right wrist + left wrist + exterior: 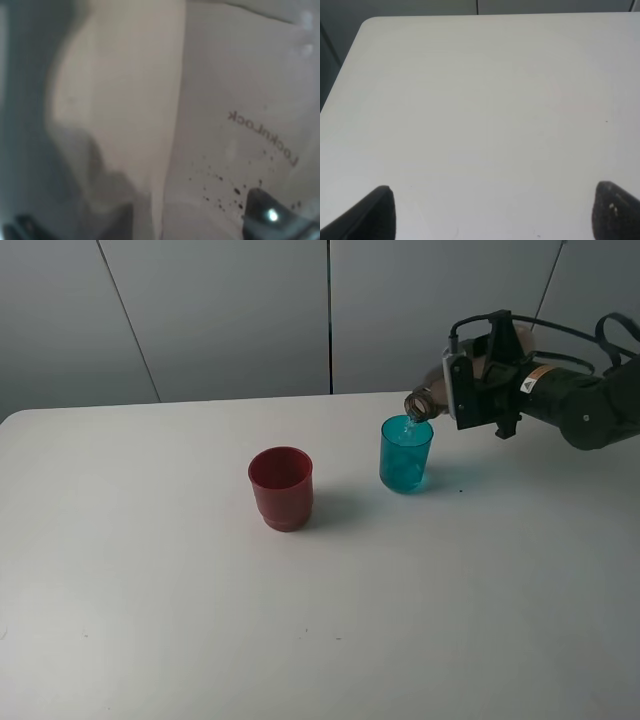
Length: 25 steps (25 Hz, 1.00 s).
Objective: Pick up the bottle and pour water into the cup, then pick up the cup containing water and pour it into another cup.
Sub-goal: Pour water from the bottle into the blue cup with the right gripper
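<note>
My right gripper [482, 375] is shut on the smoky grey-brown bottle [428, 398] and holds it tipped nearly level. The bottle's mouth hangs just over the rim of the translucent teal cup [406, 455], and water runs into the cup. The dark red cup [281, 488] stands upright to the teal cup's left, apart from it. In the right wrist view the bottle's wall [225, 125] fills the picture, with one fingertip [267, 215] against it. My left gripper [495, 215] is open and empty over bare table and does not show in the exterior view.
The white table [150, 590] spreads wide in front and to the left of the cups. Its far edge runs close behind the teal cup, with grey wall panels [230, 310] beyond.
</note>
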### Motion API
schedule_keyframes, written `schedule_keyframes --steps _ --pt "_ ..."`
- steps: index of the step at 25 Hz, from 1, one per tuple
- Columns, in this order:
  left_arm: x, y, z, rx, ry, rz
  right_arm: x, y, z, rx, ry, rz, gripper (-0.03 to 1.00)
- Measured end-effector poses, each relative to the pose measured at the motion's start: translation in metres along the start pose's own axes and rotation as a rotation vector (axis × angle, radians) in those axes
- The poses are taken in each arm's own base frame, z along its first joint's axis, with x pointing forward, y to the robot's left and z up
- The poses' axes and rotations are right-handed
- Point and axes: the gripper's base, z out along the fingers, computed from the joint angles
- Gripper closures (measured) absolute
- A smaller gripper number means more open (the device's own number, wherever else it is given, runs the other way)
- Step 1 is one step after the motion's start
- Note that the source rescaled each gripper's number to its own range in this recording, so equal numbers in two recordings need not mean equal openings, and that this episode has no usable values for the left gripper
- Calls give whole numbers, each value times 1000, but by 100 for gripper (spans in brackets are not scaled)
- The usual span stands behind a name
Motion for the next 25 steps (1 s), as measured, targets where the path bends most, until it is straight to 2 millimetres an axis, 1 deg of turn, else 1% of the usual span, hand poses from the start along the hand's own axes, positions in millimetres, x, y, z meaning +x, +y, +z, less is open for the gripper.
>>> schedule_keyframes --steps 25 --pt "0 0 0 0 0 0 2 -2 0 7 18 -67 94"
